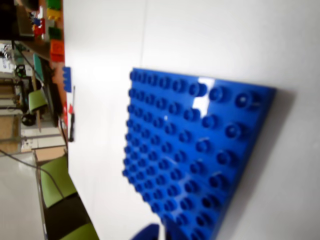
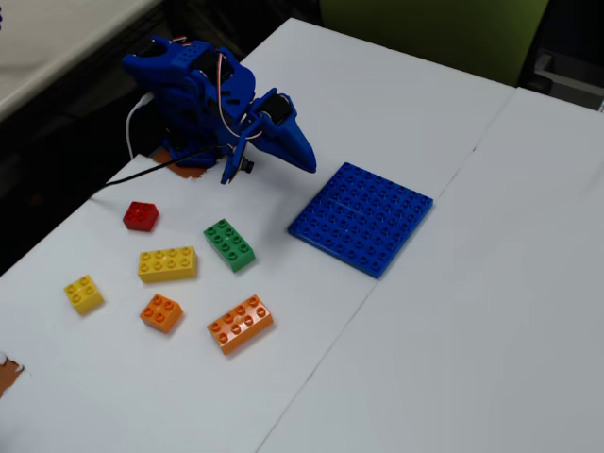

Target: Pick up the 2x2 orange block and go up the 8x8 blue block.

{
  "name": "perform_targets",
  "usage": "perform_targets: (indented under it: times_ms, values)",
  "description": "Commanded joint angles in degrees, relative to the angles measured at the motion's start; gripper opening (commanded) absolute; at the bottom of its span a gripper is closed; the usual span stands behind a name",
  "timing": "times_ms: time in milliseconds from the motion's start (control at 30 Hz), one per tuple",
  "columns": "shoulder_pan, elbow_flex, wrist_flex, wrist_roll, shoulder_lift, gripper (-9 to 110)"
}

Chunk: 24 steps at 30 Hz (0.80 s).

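While the blue plastic arm sits folded near the table's far-left edge in the fixed view, I note its gripper (image 2: 300, 151) pointing toward the large flat blue studded baseplate (image 2: 361, 218), empty; I cannot tell if the jaws are parted or closed. Small square orange four-stud brick (image 2: 161, 312) lies on the white table (image 2: 453, 359), well apart from the gripper, down and left in the fixed view, past the green brick (image 2: 229, 244) and just beside the longer orange brick (image 2: 241, 323). Wrist view shows mainly the baseplate (image 1: 195, 155), so I judge the arm must swing away from it, toward the brick cluster, before any descent.
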Motion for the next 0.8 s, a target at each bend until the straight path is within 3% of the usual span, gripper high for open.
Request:
perform_targets:
  times_ms: [0,500,767]
  values:
    - [-0.44,2.46,0.18,-0.53,2.37,0]
    - [-1.85,2.46,0.26,-1.49,2.37,0]
    - [-3.52,-0.62,-2.20,-15.91,1.85,0]
